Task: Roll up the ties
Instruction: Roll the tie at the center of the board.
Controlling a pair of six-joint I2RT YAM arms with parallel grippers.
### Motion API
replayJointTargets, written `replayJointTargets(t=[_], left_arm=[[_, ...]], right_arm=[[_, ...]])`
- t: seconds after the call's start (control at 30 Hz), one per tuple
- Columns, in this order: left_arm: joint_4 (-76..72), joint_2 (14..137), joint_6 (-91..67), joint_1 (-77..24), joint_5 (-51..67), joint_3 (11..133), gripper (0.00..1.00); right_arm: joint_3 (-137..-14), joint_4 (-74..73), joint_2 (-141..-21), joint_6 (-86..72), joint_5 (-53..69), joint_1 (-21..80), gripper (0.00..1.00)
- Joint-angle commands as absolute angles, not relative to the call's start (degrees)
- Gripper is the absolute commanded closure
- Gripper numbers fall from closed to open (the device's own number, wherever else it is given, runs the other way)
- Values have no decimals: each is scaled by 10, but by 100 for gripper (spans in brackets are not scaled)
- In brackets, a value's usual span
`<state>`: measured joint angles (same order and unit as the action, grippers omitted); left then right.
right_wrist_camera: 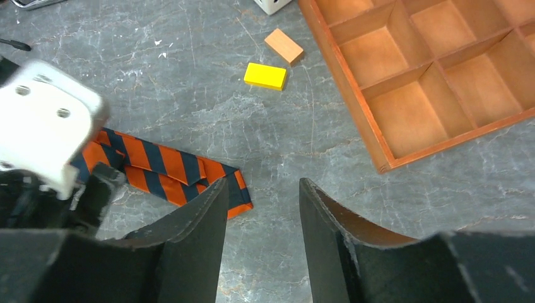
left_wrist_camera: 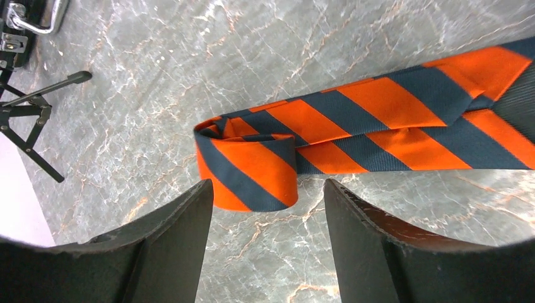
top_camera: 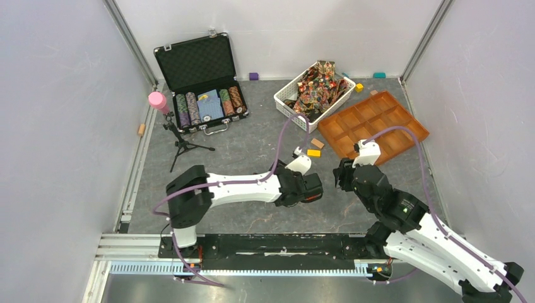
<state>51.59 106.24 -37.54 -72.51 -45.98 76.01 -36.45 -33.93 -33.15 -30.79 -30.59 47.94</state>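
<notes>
Striped tie (left_wrist_camera: 378,120), orange and navy, lies on the grey table (left_wrist_camera: 158,76) at its near middle, one end rolled. Left gripper (left_wrist_camera: 268,186) hangs open, with the roll just beyond its fingertips. Right gripper (right_wrist_camera: 264,183), open and empty, hovers beside the tie's pointed end.

Arms angled inward; left pincer (left_wrist_camera: 268,189) jaws apart, right pincer (right_wrist_camera: 263,186) jaws apart.

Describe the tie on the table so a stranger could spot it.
On the grey table, look front-left of the wooden compartment tray. The tie lies there, one end partly rolled; unlike the multicolour ties in the white basket, it has orange-and-navy diagonal stripes.
</notes>
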Motion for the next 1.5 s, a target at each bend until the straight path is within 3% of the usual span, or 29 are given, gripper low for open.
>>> replayJointTargets(t=[0.0,0.13,0.23,0.47,0.57,0.9,1.47], left_arm=[[500,982,-354,-727,-477,760,28],[486,911,-349,-705,-462,733,28],[445,827,-341,-658,-423,683,28],[371,615,-327,-484,-273,547,28],[376,557,-321,-417,-230,515,24],[421,458,-329,-330,-207,471,10],[472,400,-329,-312,-238,457,6]], right_arm=[[-400,-314,-342,-274,-320,479,46],[-388,-272,-372,-238,-262,479,39],[-399,-231,-428,-195,-164,479,26],[-464,-162,-600,-105,39,482,9],[-490,-132,-677,-80,64,519,2],[-617,-90,-897,-19,66,588,2],[-688,-129,-1046,85,29,599,2]])
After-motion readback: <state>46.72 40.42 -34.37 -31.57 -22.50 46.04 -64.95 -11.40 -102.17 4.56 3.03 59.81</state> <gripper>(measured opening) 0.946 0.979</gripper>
